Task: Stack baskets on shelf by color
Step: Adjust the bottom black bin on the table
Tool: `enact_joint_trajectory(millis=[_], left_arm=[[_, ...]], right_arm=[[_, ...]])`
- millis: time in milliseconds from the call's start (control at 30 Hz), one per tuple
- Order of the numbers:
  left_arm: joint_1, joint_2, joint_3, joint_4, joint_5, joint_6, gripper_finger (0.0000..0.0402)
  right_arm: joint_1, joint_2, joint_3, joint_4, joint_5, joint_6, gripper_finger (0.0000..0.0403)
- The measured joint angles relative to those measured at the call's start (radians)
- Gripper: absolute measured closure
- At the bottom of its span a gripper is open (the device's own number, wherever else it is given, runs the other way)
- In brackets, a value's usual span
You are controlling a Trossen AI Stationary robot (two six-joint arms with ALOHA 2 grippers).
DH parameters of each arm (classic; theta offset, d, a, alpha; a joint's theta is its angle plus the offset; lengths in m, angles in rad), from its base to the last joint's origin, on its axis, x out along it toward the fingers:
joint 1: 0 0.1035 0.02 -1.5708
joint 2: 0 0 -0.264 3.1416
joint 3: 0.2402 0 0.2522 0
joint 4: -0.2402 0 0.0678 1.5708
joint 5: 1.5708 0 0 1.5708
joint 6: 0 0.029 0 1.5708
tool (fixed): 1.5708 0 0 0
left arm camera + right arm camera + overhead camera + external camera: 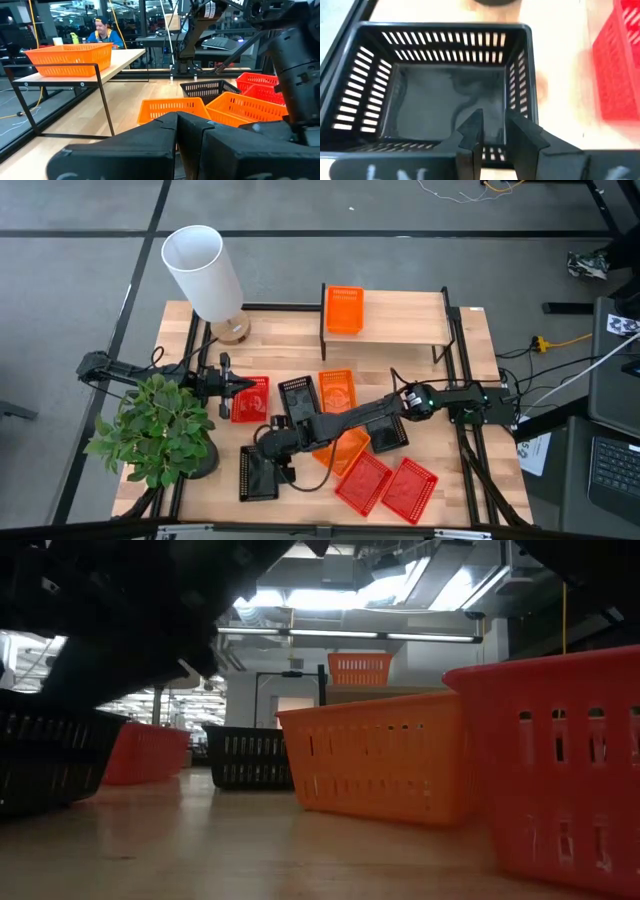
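The shelf (400, 320) stands at the table's far side with one orange basket (344, 310) on its left end. Other orange (337, 390), black (300, 398) and red (362, 480) baskets lie scattered on the tabletop. My right gripper (493, 122) reaches across to the near left. It is open, and its fingertips hover over the inside of a black basket (450, 100), which rests flat on the table (258, 472). My left gripper (182, 130) is shut and holds nothing. It waits level at the left by a red basket (250, 398).
A lamp with a white shade (205, 270) stands at the far left corner and a potted plant (160, 430) at the near left. Two red baskets (410, 488) sit at the near edge. A person (102, 32) sits in the room beyond the shelf.
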Motion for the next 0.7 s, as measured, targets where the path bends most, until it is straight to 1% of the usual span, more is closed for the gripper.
enact_joint_trajectory(millis=[133,333,700], left_arm=[[0.000,0.000,0.000,0.000,0.000,0.000,0.0401],[0.000,0.000,0.000,0.000,0.000,0.001,0.0401],[0.000,0.000,0.000,0.000,0.000,0.001,0.0401]], right_arm=[[-0.006,0.000,0.000,-0.065,0.000,0.029,0.0324],[-0.006,0.000,0.002,-0.139,0.061,0.052,0.0324],[-0.005,-0.002,0.031,-0.283,0.069,0.111,0.0324]])
